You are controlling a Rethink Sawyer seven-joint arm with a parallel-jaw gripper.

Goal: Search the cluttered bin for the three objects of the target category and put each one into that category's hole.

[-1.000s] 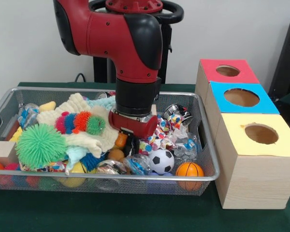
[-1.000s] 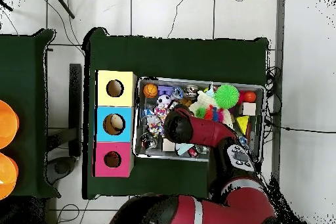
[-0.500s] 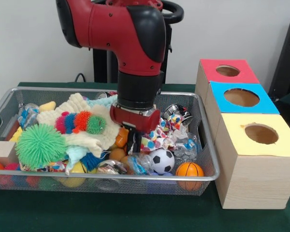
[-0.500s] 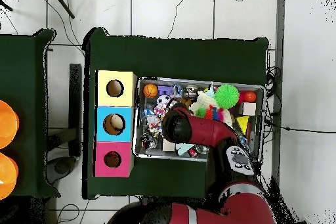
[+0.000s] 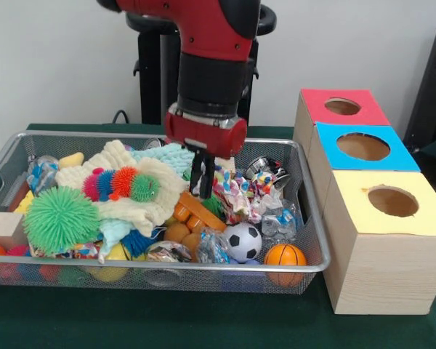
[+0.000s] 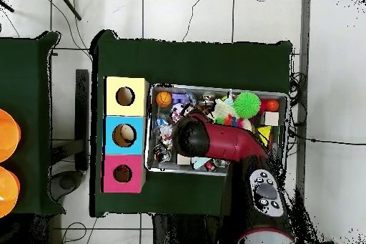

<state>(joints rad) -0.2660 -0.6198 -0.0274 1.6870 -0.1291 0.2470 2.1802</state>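
While fingers [image 5: 202, 177] hang closed, orange toy [image 5: 200, 213] lies just below, apart.

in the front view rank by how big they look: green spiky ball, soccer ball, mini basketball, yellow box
1. yellow box, though it also sits nearest the camera
2. green spiky ball
3. soccer ball and mini basketball: they look about alike, so no ranking between them
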